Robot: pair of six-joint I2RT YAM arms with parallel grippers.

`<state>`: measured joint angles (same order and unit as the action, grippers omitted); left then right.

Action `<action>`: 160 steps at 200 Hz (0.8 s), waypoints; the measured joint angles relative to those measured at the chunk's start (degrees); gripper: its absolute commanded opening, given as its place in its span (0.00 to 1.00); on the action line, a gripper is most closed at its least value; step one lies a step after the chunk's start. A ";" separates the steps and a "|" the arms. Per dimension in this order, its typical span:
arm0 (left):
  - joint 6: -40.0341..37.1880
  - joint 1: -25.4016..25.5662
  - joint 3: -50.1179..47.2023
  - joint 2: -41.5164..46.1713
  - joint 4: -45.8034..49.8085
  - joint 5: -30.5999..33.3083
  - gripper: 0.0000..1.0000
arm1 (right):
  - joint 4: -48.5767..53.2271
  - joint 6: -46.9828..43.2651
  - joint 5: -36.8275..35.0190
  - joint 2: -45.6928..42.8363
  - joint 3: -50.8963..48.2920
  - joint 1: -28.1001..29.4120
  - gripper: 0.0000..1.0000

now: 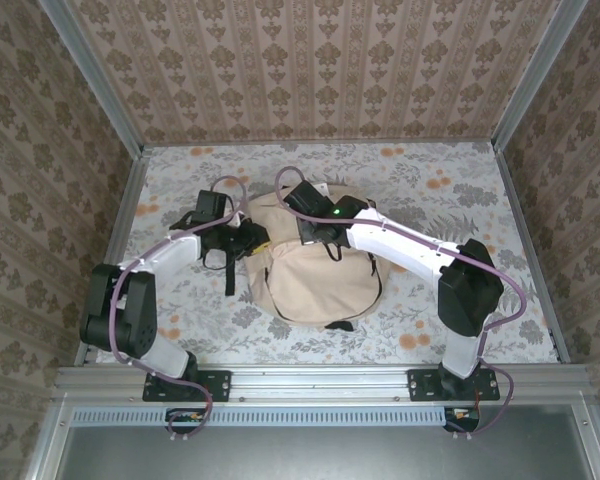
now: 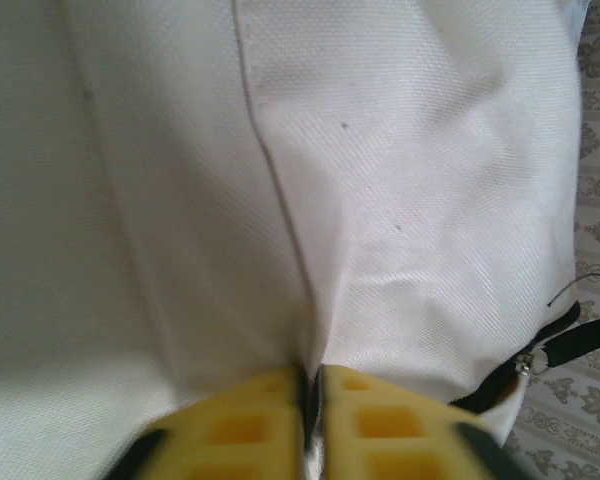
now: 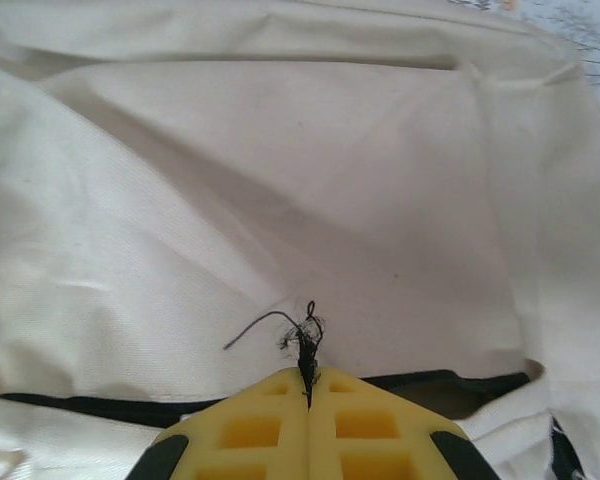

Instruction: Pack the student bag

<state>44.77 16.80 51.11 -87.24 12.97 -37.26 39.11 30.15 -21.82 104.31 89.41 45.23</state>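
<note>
Student bag (image 1: 310,280): lies flat at the middle of the table (image 1: 450,200), between the two arms; by far the bulkiest item present; soft-sided and slumped, so judged to need holding at two places before anything can go in.
Cloth of the student bag: beige woven canvas with a fine visible grain; matte; a stitched seam runs down the panel; shallow folds and creases throughout; a few dark specks.
Left gripper (image 2: 312,378): stationed at the bag's left edge; yellow moulded fingers with square recesses stand all but together, a ridge of cloth drawn up into the slit between them; judged a pinch meant to steady the panel; how firm the pinch is cannot be told.
Right gripper (image 3: 308,375): set on the bag's upper part; same yellow fingers, pressed tight together on a black cord (image 3: 307,345); judged placed there to work the zip.
Zip (image 3: 90,408): black tape line crossing the cloth just beside the right fingertips; seems parted toward its right end, not certain.
Metal fitting (image 2: 528,365): small, bright, on black tape at the bag's corner, seen from the left wrist; too small to identify further.
Cord detail: thin, frayed at the tip; one loose strand curls off to the side.
</note>
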 measured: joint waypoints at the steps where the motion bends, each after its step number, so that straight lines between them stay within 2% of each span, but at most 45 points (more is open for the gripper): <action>1: 0.02 -0.04 -0.02 0.07 0.04 0.02 0.40 | -0.07 0.00 0.09 0.00 0.00 0.00 0.00; 16: -0.22 -0.61 -0.52 1.46 0.52 -0.28 0.51 | -0.81 -0.57 1.79 0.00 0.00 0.00 0.00; 26: 0.20 -0.79 -1.29 2.40 0.24 -0.61 0.55 | -1.46 -0.85 2.78 0.00 0.00 0.00 0.00; 62: 3.10 0.17 -6.08 3.52 -2.91 -2.78 0.57 | -2.45 -1.51 4.83 0.00 0.00 -0.11 0.00; 120: 8.04 0.92 -8.33 1.07 -9.27 -6.40 0.47 | -2.95 -1.49 6.29 0.00 0.00 -0.20 0.00; 160: 10.58 0.92 -8.33 -1.49 -12.70 -8.33 0.32 | -2.97 -1.46 7.19 0.00 -0.02 -0.35 0.00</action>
<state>55.35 17.72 42.78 -88.73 0.27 -45.58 36.14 28.69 -14.63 104.31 89.38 44.88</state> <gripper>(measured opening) 0.358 0.062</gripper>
